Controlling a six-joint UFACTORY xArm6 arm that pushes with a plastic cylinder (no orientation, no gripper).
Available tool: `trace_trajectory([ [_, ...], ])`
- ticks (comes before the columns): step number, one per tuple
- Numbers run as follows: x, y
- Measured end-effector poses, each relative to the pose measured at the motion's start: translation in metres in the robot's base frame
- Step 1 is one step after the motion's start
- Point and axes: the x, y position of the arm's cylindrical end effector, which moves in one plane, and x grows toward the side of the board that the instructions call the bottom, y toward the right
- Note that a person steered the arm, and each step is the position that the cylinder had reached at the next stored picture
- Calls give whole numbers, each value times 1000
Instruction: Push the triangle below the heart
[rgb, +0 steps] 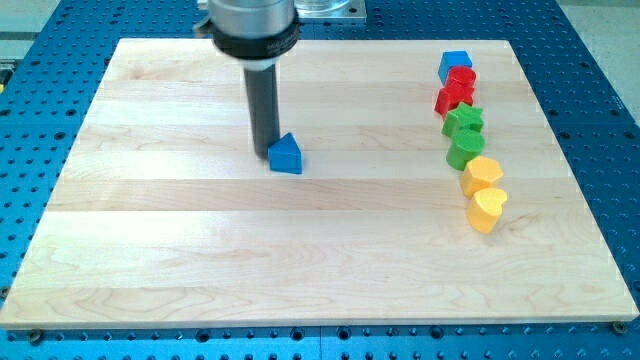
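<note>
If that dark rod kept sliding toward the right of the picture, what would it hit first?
My tip sits right against the blue triangle, at its left, so that block comes first. Beyond it the wooden board looks bare until the column of blocks, roughly near the green one; depth is hard to judge.

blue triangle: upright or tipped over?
Upright: blue triangle sits flat on the board, apex up, with my tip at its left.
</note>
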Motion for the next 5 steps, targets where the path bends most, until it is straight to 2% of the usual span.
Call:
trace_trajectory([
  [2, 55, 27],
  [3, 66, 88],
  [4, 78, 71],
  [5, 95, 5],
])
